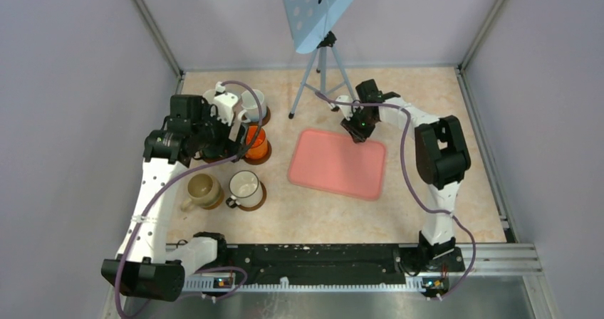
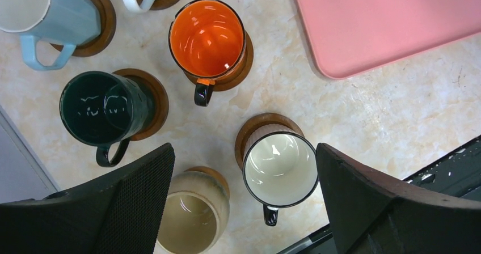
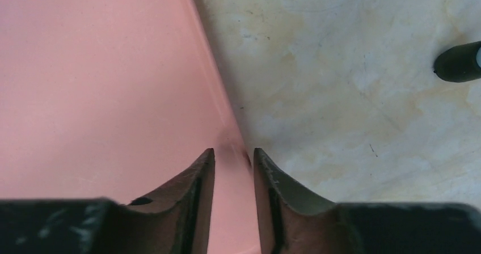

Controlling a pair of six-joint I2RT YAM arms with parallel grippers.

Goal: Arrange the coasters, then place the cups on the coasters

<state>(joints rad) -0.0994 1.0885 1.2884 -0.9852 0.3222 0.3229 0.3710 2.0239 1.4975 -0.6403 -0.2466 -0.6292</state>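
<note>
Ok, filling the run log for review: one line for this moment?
left gripper open above cups | cups all on coasters | right gripper closing on pink tray rim

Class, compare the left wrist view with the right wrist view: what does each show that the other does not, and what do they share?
Left wrist only: the wide-open left gripper above a glossy orange mug, a dark green mug and others on round brown coasters. Right wrist only: the right gripper straddling the rim of the pink rectangular tray, and a black tripod foot. Both: that tray and the marbled beige tabletop.
</note>
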